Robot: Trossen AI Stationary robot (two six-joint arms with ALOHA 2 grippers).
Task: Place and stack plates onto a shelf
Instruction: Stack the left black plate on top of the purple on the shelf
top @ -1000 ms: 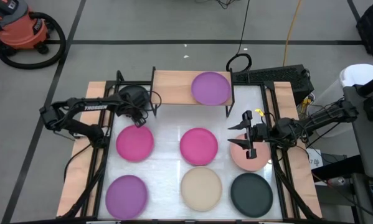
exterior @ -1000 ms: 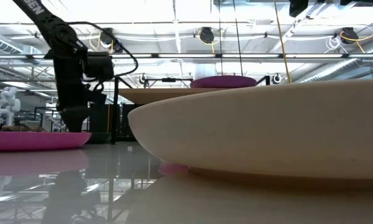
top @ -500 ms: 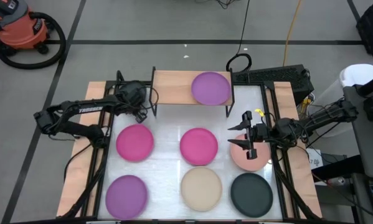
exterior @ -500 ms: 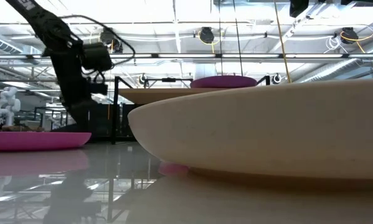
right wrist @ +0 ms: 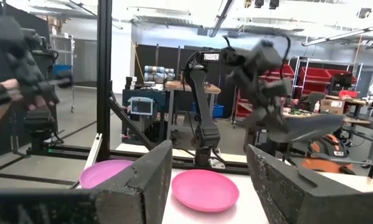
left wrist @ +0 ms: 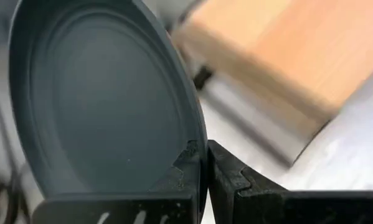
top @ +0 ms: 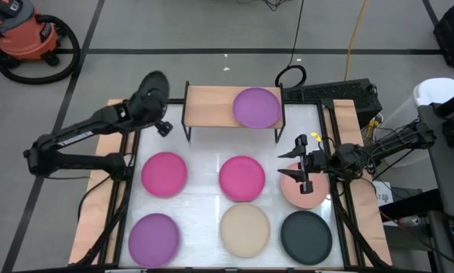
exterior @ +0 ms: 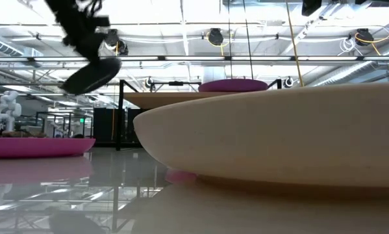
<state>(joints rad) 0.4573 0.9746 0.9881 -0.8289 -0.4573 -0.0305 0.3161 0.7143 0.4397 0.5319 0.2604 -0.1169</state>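
Left wrist view alone shows end effector [left wrist: 202, 174] pinching grey plate's [left wrist: 99, 106] rim.

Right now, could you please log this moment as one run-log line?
left gripper: shut on round dark grey matte plate, raised left of light wood shelf | right gripper: open above salmon pink plate

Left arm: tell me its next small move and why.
Probably swing the dark grey plate across over the bare half of the shelf. The left tool is shut on the plate's rim and holds it lifted and tilted just outside the shelf's end, while a purple plate fills the other half. The right tool hovers open over the salmon plate.
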